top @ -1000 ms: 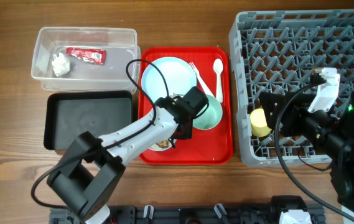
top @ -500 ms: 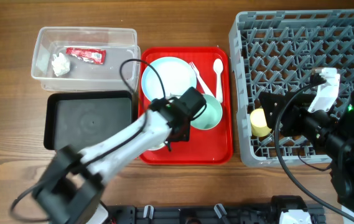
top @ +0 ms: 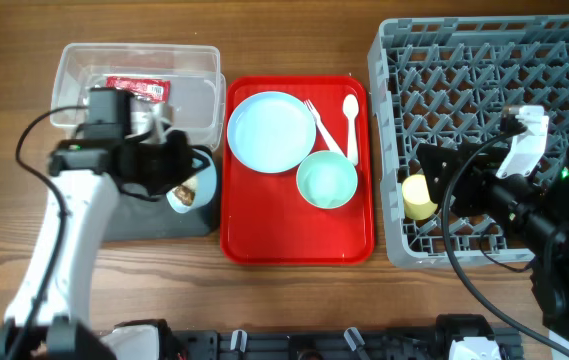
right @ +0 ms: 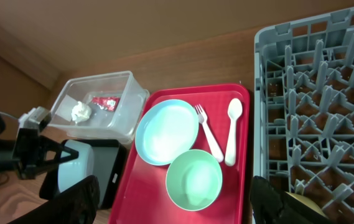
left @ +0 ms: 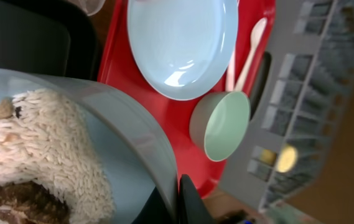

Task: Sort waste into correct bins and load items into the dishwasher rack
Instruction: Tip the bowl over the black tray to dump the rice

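My left gripper [top: 176, 180] is shut on the rim of the small pale blue bowl [top: 192, 190] and holds it tilted over the right end of the black tray [top: 154, 222]. In the left wrist view the jaws [left: 177, 200] pinch the bowl wall [left: 133, 130], with white rice [left: 40, 143] and a brown chunk [left: 21, 202] inside. The blue plate [top: 271, 130], mint bowl [top: 327, 180], fork [top: 319, 125] and spoon [top: 350, 125] lie on the red tray [top: 299, 240]. My right gripper [top: 442, 185] is open and empty over the grey rack [top: 484, 60], beside the yellow cup [top: 418, 197].
The clear tub [top: 189, 75] stands behind the black tray and holds the red wrapper [top: 137, 88]. The tissue [right: 80, 111] shows in it in the right wrist view. The rack fills the right side of the table.
My left arm has swung left from the red tray, carrying the small blue bowl with rice to above the black tray. The right arm has not moved.
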Robot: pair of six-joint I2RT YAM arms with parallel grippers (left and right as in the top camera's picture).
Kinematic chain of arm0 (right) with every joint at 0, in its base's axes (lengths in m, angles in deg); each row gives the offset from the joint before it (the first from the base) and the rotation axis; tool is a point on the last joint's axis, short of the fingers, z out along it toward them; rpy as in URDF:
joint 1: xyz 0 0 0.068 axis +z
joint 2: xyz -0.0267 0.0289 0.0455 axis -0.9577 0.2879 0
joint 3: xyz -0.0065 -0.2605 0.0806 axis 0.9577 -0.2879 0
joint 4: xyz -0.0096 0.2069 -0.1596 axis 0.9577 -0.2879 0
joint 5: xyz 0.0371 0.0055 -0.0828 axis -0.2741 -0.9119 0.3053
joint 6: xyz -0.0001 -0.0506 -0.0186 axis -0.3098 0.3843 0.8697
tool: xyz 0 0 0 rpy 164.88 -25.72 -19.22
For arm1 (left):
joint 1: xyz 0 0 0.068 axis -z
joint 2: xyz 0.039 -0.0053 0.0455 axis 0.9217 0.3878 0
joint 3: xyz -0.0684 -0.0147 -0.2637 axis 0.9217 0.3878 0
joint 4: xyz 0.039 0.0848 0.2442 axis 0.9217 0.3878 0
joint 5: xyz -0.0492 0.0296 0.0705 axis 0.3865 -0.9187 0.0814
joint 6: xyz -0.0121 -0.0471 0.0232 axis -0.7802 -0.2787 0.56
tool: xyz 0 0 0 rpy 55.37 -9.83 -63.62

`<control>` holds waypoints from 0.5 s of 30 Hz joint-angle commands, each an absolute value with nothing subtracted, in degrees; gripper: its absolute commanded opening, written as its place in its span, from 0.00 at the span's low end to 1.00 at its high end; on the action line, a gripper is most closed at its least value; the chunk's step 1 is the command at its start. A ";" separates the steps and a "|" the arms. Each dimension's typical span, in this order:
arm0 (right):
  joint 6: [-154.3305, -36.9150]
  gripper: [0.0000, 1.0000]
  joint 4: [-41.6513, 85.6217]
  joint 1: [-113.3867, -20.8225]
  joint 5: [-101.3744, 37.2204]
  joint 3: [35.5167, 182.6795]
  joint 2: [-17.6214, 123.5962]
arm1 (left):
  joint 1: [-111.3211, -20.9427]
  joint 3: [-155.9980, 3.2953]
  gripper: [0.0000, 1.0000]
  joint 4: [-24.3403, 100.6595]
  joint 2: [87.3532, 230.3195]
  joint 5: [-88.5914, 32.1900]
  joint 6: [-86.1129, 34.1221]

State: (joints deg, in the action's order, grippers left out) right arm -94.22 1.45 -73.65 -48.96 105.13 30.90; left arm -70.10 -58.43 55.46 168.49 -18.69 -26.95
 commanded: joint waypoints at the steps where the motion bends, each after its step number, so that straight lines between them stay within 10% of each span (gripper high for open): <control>1: -93.92 0.79 2.06 -73.78 -49.99 105.72 31.01 | -80.77 -54.21 0.04 55.11 175.20 11.93 -11.89; 15: -93.92 0.79 2.17 -73.78 -50.01 105.72 31.01 | -93.33 -50.95 0.04 56.31 186.41 32.15 -2.03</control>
